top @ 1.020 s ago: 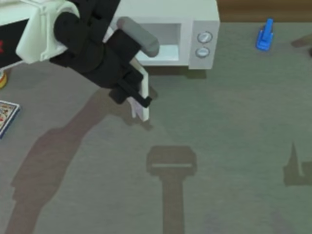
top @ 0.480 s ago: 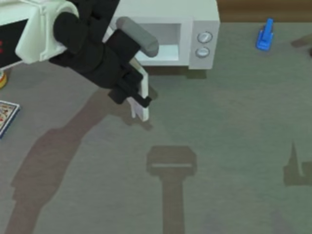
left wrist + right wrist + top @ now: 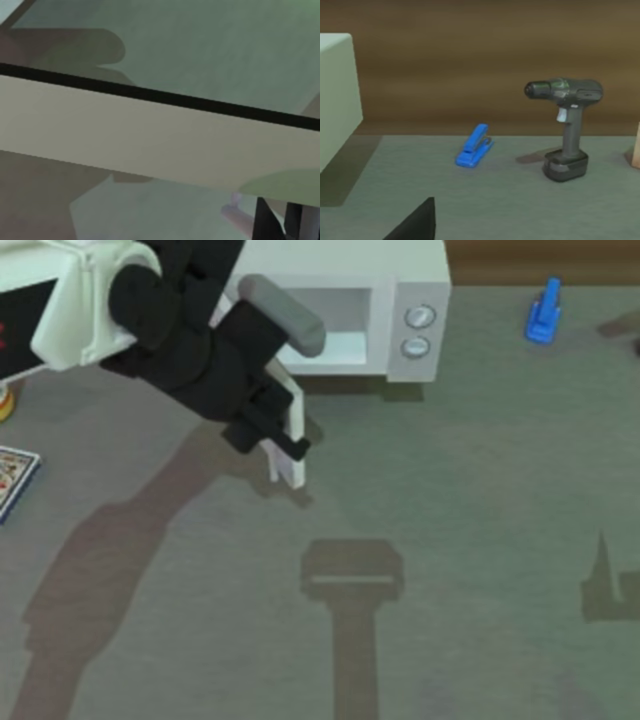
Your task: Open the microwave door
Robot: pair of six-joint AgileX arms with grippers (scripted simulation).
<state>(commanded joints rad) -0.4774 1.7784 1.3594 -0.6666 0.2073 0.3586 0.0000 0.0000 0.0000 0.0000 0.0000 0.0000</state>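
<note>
Top view: microwave (image 3: pixel 345 300) sits at the worktop's back, microwave door (image 3: pixel 292 435) swung out toward the front, left claw (image 3: pixel 280 445) clamped on its edge. Left wrist view: just door edge, so I'd keep pulling along the hinge arc. Right wrist view: just a fingertip of that claw is visible.

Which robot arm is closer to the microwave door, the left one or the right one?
The left. Its pincer is right at the microwave door, which is swung open toward the table's front. The right arm is out of the top view, off by the blue stapler and drill.
</note>
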